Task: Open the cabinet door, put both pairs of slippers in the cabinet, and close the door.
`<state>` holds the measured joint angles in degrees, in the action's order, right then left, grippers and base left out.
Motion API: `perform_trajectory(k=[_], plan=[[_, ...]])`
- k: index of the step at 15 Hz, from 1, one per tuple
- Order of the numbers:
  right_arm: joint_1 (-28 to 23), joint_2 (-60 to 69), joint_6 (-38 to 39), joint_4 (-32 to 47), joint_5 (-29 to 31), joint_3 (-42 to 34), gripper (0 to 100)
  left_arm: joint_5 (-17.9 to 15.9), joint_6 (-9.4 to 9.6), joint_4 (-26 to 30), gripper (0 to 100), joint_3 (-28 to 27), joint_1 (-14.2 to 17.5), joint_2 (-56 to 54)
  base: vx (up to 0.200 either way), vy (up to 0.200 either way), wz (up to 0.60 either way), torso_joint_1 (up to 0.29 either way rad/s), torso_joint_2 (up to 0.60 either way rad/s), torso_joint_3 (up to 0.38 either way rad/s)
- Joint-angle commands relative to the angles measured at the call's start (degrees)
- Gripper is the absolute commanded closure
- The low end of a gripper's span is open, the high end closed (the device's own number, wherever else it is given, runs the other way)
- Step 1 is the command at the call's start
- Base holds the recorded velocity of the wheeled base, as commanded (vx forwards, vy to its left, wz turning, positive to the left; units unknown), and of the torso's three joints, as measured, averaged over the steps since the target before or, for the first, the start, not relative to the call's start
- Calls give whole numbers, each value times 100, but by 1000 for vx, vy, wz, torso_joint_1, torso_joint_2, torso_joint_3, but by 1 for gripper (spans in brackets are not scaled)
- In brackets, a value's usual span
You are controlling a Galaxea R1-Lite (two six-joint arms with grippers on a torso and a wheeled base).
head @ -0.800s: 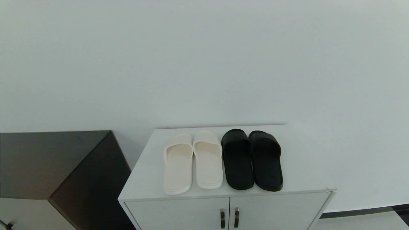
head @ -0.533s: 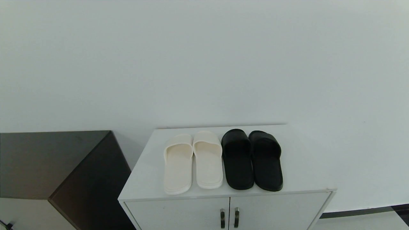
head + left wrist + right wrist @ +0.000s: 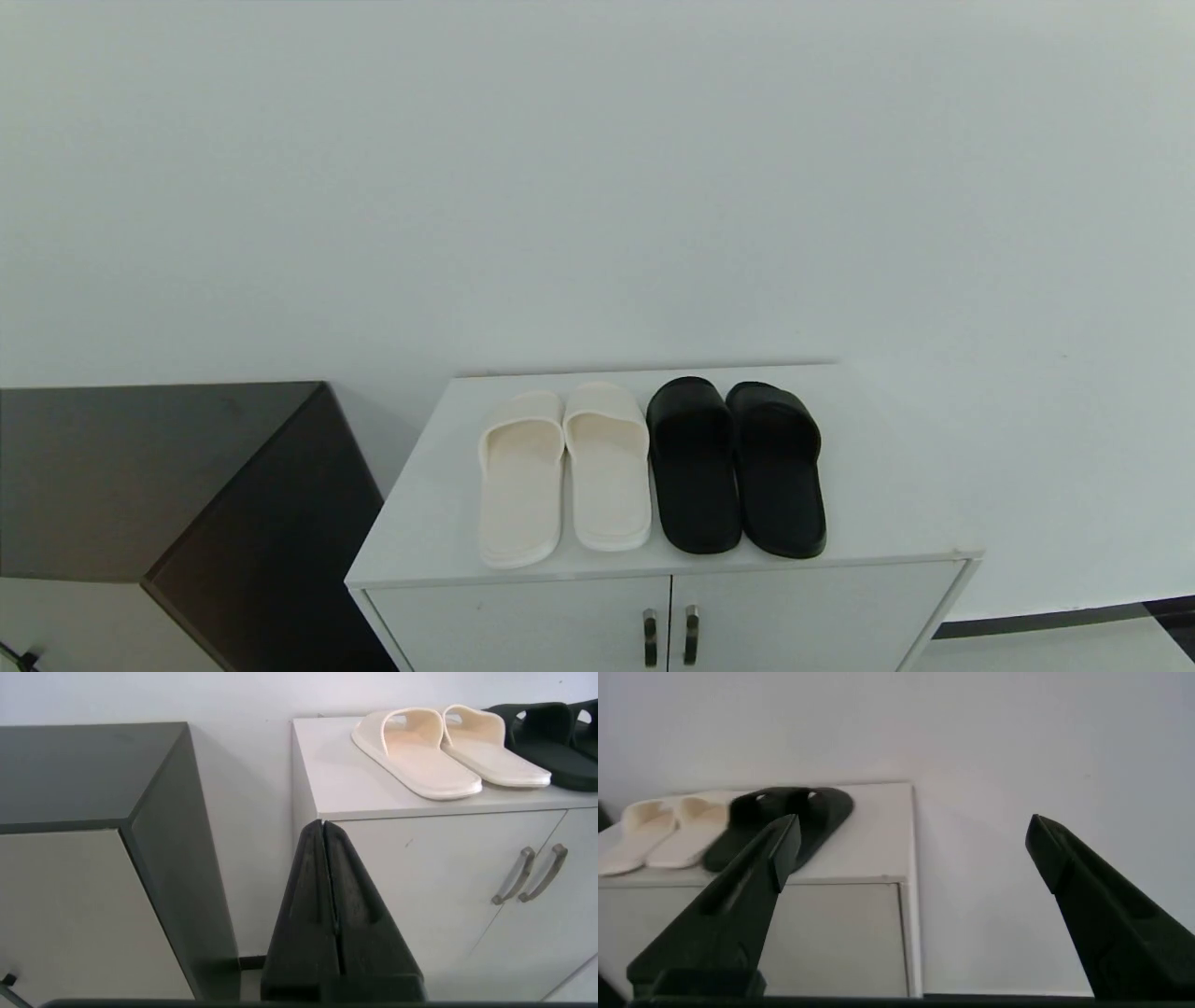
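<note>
Nothing has moved: cream open-toed slide slippers (image 3: 563, 476) and matching black slide slippers (image 3: 738, 467) lie side by side atop the white two-door cabinet (image 3: 420, 523), whose doors are closed. The left gripper (image 3: 324, 831) is clenched and the right gripper (image 3: 913, 826) gapes.

The low white cabinet (image 3: 878, 485) has its two flat doors (image 3: 523, 625) facing open air, and the paired metal bar handles (image 3: 650, 637) are easy to reach. On its top surface, cream foam slippers (image 3: 560, 476) and black foam slippers (image 3: 738, 467) crowd the middle, with bare strips at 3 and 9 o'clock. A dark brown box-shaped cabinet (image 3: 261, 523) stands close at 9 o'clock, and a plain white wall (image 3: 597, 187) closes off 12.
</note>
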<state>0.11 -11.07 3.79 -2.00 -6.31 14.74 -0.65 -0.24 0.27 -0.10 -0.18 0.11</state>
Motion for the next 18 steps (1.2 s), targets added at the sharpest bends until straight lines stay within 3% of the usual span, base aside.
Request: perform_trajectory(k=[1, 2, 3, 5, 6, 7, 8, 13, 18], plan=[[305, -2848, 131, 24, -924, 1295, 0, 3, -2, 0, 100, 1, 1, 7, 0, 0, 0, 0, 0, 0], [912, -3472, 298, -81, -836, 1479, 0, 3, -2, 0, 100, 1, 1, 7, 0, 0, 0, 0, 0, 0], [1694, -4000, 720, -257, -221, 1725, 0, -6, -2, 0, 100, 1, 1, 7, 0, 0, 0, 0, 0, 0], [2907, -4703, 1150, -371, 1124, 2068, 0, -6, -2, 0, 100, 1, 1, 7, 0, 0, 0, 0, 0, 0], [3962, -5441, 1792, -459, 2363, 2516, 0, -6, -2, 0, 100, 1, 1, 7, 0, 0, 0, 0, 0, 0], [4436, -5810, 1976, -486, 2802, 2754, 0, -6, 7, 0, 100, 1, 1, 7, 0, 0, 0, 0, 0, 0], [4674, -6188, 2047, -486, 3084, 3000, 0, -6, -2, 0, 100, 1, 1, 7, 0, 0, 0, 0, 0, 0], [4797, -7656, 2038, -609, 3690, 3861, 0, -6, -2, 0, 100, 1, 1, 7, 0, 0, 0, 0, 0, 0], [4761, -8807, 2047, -1716, 4323, 3835, 0, -6, -11, 0, 100, 1, 1, 7, 0, 0, 0, 0, 0, 0]])
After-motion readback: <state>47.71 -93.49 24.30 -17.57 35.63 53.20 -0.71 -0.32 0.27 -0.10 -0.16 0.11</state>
